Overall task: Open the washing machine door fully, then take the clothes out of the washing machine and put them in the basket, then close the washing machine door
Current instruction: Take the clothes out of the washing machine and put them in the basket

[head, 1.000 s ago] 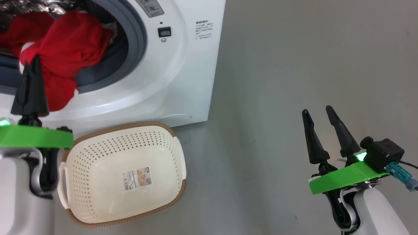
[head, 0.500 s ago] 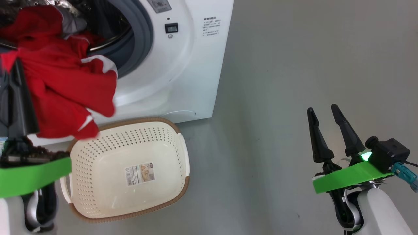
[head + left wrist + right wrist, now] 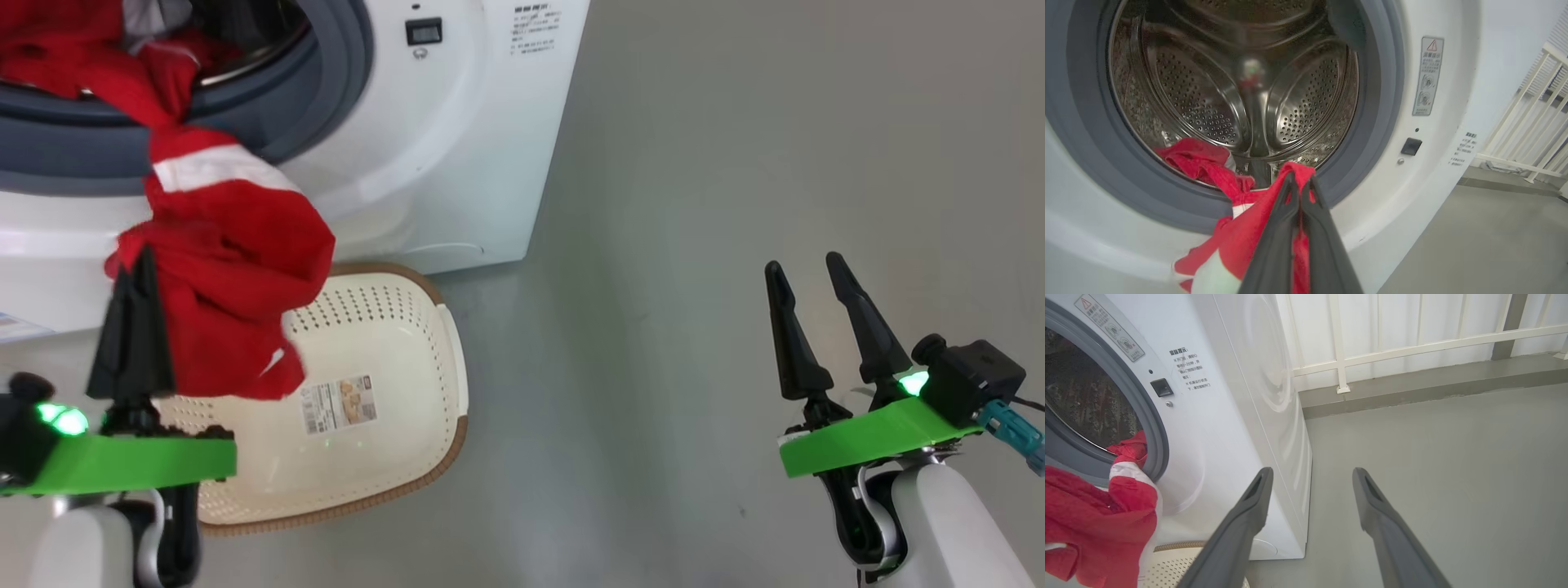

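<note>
The clothes point(image 3: 229, 269), red with a white band, trail out of the washing machine point(image 3: 457, 147) at the left. One end lies low in the steel drum point(image 3: 1208, 102). From there the cloth crosses the grey rubber seal point(image 3: 1086, 143) and hangs in a bunch in front of the white front panel. The left tool point(image 3: 135, 263) has its two dark fingers pressed together on a fold at the bunch's upper left edge, and the left wrist view shows red cloth pinched between them. The lower end of the bunch hangs over the left part of the basket point(image 3: 453, 384), which stands on the floor point(image 3: 735, 163) just in front of the machine. I cannot tell whether the cloth touches the basket. A sticker point(image 3: 339, 403) lies on the cream basket's base, just right of the hanging cloth. Further right is bare grey floor. At the far right the right tool point(image 3: 802, 261) holds its fingers apart over the floor, well apart from the basket and the machine. Its wrist view looks along the machine's right side to a white railing point(image 3: 1412, 343).
</note>
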Tool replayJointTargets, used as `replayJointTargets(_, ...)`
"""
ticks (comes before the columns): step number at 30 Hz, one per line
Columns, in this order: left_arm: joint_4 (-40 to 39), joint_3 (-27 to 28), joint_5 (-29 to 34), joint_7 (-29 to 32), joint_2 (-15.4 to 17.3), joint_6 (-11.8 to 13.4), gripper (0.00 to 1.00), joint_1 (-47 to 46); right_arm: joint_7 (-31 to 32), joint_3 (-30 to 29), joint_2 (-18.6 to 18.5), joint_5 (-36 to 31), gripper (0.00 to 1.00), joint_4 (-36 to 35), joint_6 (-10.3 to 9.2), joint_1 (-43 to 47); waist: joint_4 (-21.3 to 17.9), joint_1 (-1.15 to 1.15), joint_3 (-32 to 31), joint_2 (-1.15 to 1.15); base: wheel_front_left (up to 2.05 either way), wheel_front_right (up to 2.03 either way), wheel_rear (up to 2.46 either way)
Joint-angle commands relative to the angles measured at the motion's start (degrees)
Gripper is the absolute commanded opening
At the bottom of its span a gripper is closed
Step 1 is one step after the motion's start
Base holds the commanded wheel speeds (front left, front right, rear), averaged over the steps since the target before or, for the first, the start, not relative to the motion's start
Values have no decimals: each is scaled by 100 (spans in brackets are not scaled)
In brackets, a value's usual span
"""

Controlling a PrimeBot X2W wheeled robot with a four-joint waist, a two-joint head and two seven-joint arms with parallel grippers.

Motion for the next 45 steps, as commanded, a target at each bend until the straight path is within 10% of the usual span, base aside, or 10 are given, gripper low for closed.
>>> replayJointTargets(1, 3, 147, -16, -23, 85, 4, 0, 17, -37, 149, -3, -27, 100, -164, 35, -127, -35, 0, 141, 0, 0, 0, 0)
replayJointTargets(45, 5517, -890, 431, -23, 1051, 4, 0, -2768, -37, 466, 21, 146, 100, -550, 35, -952, -253, 0, 2535, 0, 0, 0, 0)
